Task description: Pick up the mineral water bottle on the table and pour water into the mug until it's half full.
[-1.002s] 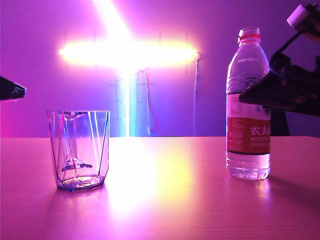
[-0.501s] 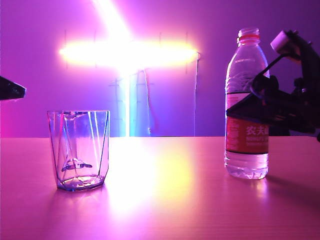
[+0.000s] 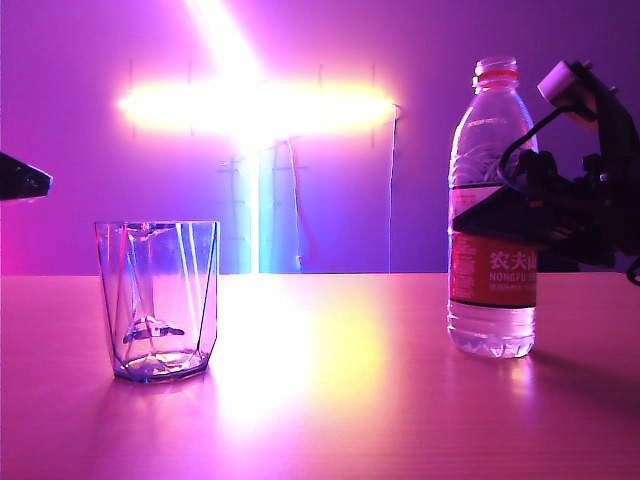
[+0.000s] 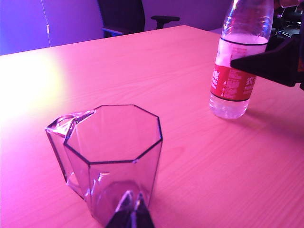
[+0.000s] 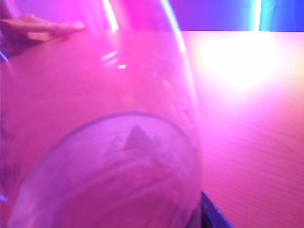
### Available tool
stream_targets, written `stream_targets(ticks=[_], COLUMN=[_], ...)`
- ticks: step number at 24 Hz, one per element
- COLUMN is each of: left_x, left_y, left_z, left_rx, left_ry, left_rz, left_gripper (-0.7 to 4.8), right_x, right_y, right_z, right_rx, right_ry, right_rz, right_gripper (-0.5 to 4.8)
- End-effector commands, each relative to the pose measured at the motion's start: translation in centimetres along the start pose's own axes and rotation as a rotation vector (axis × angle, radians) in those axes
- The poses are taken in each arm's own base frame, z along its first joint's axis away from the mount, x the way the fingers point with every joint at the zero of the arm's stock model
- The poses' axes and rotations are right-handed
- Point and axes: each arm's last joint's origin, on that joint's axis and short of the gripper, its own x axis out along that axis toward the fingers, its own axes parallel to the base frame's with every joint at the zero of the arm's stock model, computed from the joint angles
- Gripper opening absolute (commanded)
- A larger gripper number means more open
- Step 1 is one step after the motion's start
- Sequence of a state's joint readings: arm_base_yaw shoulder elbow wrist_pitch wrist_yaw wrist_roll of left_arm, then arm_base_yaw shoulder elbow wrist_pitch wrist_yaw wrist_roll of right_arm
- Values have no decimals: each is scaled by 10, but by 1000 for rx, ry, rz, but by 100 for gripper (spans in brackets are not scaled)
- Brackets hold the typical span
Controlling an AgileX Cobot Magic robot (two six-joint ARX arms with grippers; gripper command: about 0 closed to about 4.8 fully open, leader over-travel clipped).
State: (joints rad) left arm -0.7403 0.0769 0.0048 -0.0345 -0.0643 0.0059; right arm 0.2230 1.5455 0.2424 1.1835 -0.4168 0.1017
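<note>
The bottle (image 3: pixel 492 215) stands upright on the desk (image 3: pixel 340 400) toward its right side, cap off, water inside. The right gripper (image 3: pixel 478 215) is at the bottle at label height, one dark finger (image 4: pixel 270 61) lying across the label's upper edge. In the right wrist view the bottle (image 5: pixel 95 133) fills the frame, blurred; whether the jaws press the bottle cannot be told. The mug (image 3: pixel 157 298) stands upright toward the desk's left side, well apart from the bottle, and looks empty. The left gripper (image 4: pixel 130 213) hangs close above and beside the mug (image 4: pixel 111 156), its two tips nearly together, apparently closed, holding nothing.
</note>
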Motion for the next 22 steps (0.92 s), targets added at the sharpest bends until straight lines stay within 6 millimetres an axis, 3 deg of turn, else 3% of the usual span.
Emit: stream_targets(ticks=[1,6,9,14,17,22], left_x=[0,0,0,0,0,0], left_y=[0,0,0,0,0,1], left_z=[3,3,3,3,3,3], left_rx=[-4,-3,-4,-4,-4,-4], left_ry=[-16,-16,-16,-16,-16,-16], left_rz=[1,1,1,2,3,7], left_gripper=[-2,-2,-2,-2,-2,-2], right_x=[1,2,3,3,4,8], right_y=[1,0,0,1,1,1], right_z=[3,6,9,13,15,31], right_rx=[-3,-10,-16,-15,-23,-45], right_ry=[-23,-38,-53,-89,-108,-153], right_rz=[12,12,16,21,23,36], right_gripper=[304,299,228,227,197,197])
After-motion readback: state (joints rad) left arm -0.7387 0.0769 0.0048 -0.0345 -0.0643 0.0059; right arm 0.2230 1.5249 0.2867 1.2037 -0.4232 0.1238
